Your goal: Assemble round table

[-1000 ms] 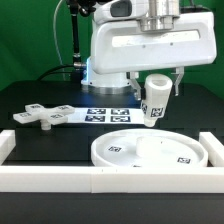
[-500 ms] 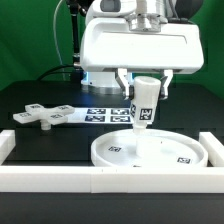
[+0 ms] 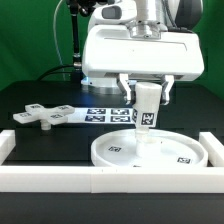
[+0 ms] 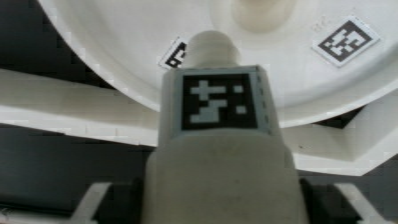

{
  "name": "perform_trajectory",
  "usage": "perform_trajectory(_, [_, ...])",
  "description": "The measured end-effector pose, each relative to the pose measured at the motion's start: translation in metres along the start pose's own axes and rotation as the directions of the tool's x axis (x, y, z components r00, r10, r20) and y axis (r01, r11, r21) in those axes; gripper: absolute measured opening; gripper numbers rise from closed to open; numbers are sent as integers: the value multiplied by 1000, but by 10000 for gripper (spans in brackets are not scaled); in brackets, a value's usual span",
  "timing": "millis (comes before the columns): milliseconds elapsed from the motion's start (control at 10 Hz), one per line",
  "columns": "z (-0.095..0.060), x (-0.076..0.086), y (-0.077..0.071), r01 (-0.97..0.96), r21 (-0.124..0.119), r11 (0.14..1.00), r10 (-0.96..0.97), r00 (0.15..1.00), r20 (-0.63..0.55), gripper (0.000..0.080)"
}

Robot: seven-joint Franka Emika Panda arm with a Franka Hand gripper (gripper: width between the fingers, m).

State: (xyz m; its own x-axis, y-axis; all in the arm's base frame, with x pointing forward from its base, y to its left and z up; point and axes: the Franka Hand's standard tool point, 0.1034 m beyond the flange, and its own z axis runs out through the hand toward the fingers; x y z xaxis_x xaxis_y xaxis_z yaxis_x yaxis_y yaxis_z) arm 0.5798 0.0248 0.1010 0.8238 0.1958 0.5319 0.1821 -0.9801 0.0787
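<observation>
My jaws are clenched on the short leg [image 3: 146,105], holding it nearly upright over the middle of the round disc [image 3: 182,156], which lies beside the rail [image 3: 100,181] at the edge of the surface [image 3: 30,136].

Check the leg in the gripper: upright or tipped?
Upright, roughly: leg hangs near-vertical in the shut gripper, lower end over the disc centre.
</observation>
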Motion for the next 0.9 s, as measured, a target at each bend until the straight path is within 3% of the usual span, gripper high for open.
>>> perform_trajectory(200, [0,-1,-2,-3,2,1000,3,1000,2,409])
perform_trajectory(500, [-1,0,-20,-7,27,1000,7,1000,4,409])
perform_trajectory(900, [2,-8,-16,-6,24,1000,6,1000,17,409])
